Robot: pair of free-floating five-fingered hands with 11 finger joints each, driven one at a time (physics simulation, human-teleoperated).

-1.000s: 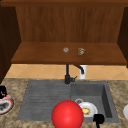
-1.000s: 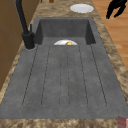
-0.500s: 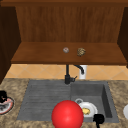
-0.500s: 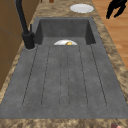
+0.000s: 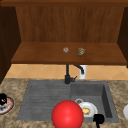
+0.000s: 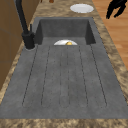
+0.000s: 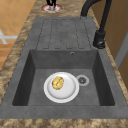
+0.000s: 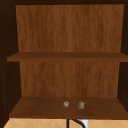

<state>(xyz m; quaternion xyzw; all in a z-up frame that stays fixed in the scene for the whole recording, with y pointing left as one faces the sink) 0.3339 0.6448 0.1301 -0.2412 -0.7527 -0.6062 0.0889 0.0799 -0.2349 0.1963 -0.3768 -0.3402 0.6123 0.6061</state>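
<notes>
My left hand [image 5: 2, 98] hovers at the far left over a red-rimmed plate [image 5: 7, 106] on the counter. In the right side view this hand [image 7: 51, 3] hangs fingers-down just above that plate [image 7: 51, 8]. My right hand [image 5: 99, 119] floats at the sink's front right edge, holding nothing. The left side view shows it [image 6: 115, 8] in the air off the counter's front, fingers loose, near a white plate [image 6: 81, 8]. A white plate [image 7: 61, 87] bearing a yellow lump [image 7: 57, 82] lies in the sink basin [image 7: 105, 82]. A big red ball [image 5: 67, 115] shows low in the front view.
A black faucet [image 5: 67, 74] stands behind the sink between the ribbed drainboard [image 6: 65, 80] and the basin. On the lower wooden shelf [image 8: 37, 108] rest a small grey ball [image 8: 66, 104] and a brownish ball [image 8: 81, 105]. Another white plate [image 5: 125, 111] sits at the right edge.
</notes>
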